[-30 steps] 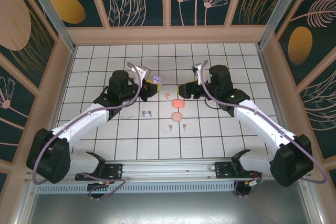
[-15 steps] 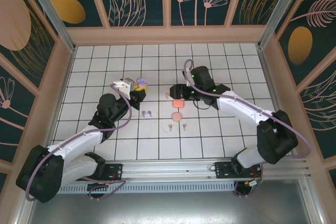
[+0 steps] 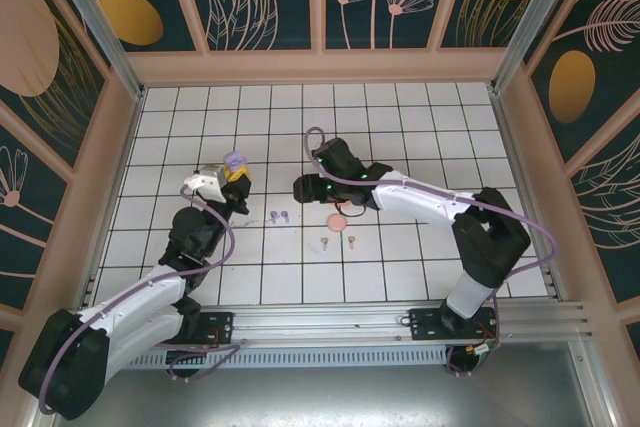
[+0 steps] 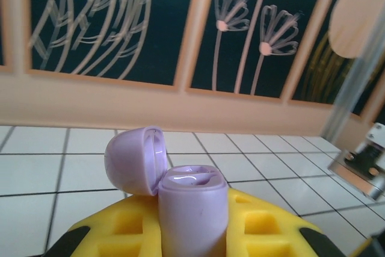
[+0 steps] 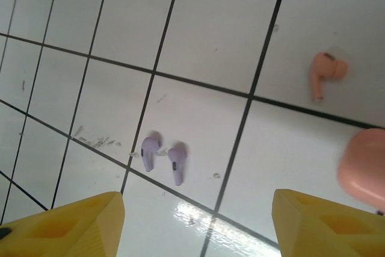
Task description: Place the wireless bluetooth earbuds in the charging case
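The open lilac charging case [image 4: 192, 209] stands upright between my left gripper's [image 3: 236, 175] yellow fingers, its lid [image 4: 135, 157] tipped back to the left and both sockets empty. That gripper is shut on the case, above the left-centre tiles. Two lilac earbuds [image 5: 161, 156] lie side by side on a tile, just ahead of my right gripper [image 5: 195, 227], which hangs open above them [image 3: 279, 216]. A coral earbud [image 5: 325, 71] lies further right. Two pale pink earbuds [image 3: 337, 241] lie nearer the front.
A coral-pink case [image 5: 363, 171] sits at the right edge of the right wrist view; a round coral one [image 3: 338, 221] lies beside the right arm. Wooden walls [image 3: 120, 137] ring the white tiled floor [image 3: 420, 247].
My left arm has pulled back to the left and nearer with the lilac case. My right arm has swung left across the middle and now hovers by the lilac earbuds.
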Tool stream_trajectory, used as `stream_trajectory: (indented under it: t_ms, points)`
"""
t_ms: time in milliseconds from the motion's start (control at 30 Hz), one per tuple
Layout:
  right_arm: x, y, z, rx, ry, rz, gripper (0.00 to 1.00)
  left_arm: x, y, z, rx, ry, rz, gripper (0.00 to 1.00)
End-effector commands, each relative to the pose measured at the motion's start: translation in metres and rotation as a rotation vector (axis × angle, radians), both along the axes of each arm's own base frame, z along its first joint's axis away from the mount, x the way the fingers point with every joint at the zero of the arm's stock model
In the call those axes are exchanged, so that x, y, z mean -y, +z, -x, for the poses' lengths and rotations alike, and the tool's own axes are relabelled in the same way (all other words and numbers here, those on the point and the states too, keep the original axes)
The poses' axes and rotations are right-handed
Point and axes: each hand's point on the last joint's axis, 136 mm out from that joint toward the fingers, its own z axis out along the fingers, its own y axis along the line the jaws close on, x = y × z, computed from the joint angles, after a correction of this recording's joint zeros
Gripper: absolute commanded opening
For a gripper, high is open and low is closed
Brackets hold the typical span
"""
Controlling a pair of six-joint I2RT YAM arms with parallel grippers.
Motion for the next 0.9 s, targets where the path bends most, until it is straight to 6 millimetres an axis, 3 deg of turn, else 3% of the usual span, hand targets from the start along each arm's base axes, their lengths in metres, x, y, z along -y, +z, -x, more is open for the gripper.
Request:
stream_trajectory:
  t_ms: [0,200,467,867]
  points:
    - [-0.013,-0.001,0.001,-0.013,-0.047,0.039,0.65,-0.027,0.011,0.003,0.06,0.128,0.093,0.0]
    - [-0.044,-0.016,0.007,-0.052,-0.055,0.103,0.61,-0.033,0.016,0.005,0.093,0.082,0.134,0.0]
    - [-0.069,-0.034,0.004,-0.087,-0.098,0.128,0.55,-0.027,0.033,0.002,0.117,-0.034,0.198,0.0]
    - [-0.084,-0.065,0.003,-0.112,-0.118,0.256,0.46,-0.037,0.048,-0.003,0.143,-0.012,0.248,0.0]
